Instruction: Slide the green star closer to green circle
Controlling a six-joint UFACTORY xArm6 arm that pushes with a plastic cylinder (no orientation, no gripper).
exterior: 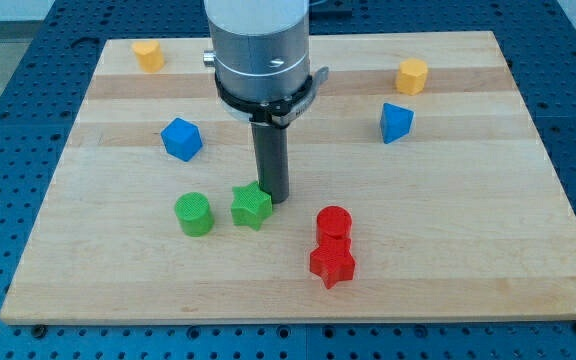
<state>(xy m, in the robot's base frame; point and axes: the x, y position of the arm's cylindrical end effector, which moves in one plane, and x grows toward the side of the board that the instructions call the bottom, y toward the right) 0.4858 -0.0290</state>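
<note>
The green star lies on the wooden board, just right of the green circle, with a small gap between them. My tip stands at the star's upper right edge, touching or nearly touching it. The rod rises from there to the grey arm body at the view's top.
A red circle and a red star sit together right of and below the tip. A blue block lies at upper left, another blue block at upper right. Two orange blocks, one at top left and one at top right, lie near the top edge.
</note>
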